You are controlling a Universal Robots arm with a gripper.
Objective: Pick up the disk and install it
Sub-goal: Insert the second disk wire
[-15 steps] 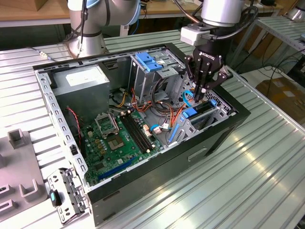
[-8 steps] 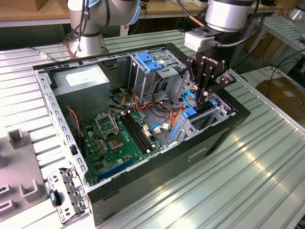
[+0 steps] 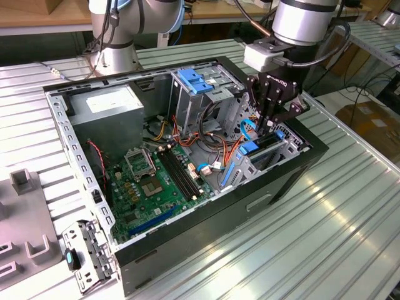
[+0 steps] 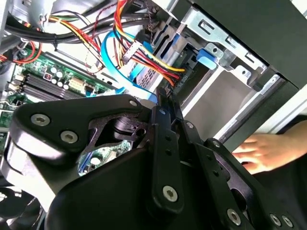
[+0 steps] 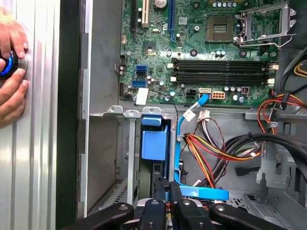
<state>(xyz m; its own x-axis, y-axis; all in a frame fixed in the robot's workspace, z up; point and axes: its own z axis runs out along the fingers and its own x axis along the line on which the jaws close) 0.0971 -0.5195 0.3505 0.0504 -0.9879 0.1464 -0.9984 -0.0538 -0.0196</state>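
Lowered into the drive bay at the front of the open computer case (image 3: 187, 247), the tool (image 3: 267, 122) is seen with its black fingers (image 5: 163, 189) nearly closed on the end of the blue cable. The disk, in its blue carrier, is seated upright in the bay beside the motherboard (image 3: 150, 178). A person's hand (image 5: 12, 72) is rested on the table (image 3: 325, 231).
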